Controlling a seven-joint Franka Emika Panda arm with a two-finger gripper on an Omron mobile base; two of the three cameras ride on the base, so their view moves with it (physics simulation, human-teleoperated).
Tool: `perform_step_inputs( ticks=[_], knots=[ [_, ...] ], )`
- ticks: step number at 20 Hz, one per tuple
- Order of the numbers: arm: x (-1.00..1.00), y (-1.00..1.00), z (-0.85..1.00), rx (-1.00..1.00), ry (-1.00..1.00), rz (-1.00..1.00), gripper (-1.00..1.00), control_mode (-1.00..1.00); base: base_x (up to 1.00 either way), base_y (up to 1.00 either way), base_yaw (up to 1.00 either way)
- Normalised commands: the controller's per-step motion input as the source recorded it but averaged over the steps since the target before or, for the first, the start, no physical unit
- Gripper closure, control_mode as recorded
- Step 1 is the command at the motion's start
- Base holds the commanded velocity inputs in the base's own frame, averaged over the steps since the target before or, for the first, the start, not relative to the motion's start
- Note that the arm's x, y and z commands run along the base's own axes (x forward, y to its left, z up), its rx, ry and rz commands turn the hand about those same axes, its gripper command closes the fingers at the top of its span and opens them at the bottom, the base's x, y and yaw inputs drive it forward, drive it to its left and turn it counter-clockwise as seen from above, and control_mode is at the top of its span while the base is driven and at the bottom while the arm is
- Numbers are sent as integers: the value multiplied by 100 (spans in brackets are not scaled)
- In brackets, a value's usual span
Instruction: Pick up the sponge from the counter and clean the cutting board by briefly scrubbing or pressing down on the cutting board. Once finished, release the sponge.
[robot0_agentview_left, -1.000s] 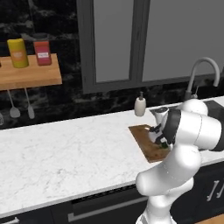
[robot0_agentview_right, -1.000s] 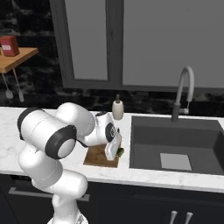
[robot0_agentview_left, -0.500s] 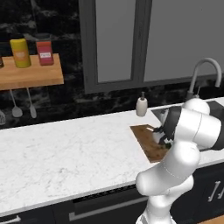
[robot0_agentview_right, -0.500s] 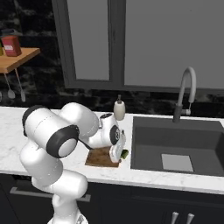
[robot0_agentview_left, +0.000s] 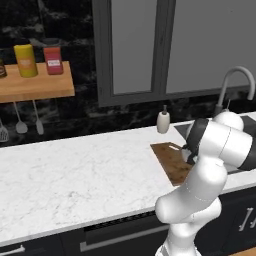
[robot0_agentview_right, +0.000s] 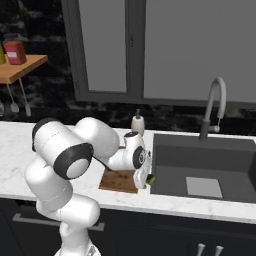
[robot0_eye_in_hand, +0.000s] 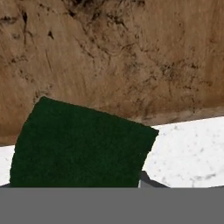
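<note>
The sponge (robot0_eye_in_hand: 81, 146), its dark green face showing, is held in the gripper just off the edge of the brown, dark-grained board (robot0_eye_in_hand: 113, 57), above the white marble counter (robot0_eye_in_hand: 188, 151). The board (robot0_agentview_left: 172, 160) lies flat beside the sink.

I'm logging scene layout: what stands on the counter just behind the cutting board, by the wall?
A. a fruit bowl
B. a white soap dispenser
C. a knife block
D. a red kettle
B: a white soap dispenser stands on the counter just beyond the far edge of the cutting board.
</note>
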Motion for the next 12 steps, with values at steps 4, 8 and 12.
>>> perform_step_inputs(
  ticks=[4,8,12],
  knots=[
    [-100,-14,-83,-7,-5,0,100,-100,0,0,0],
    [-100,-38,-56,-2,-7,0,100,-100,0,0,0],
    [-100,-30,-37,0,0,0,100,-100,0,0,0]
  ],
)
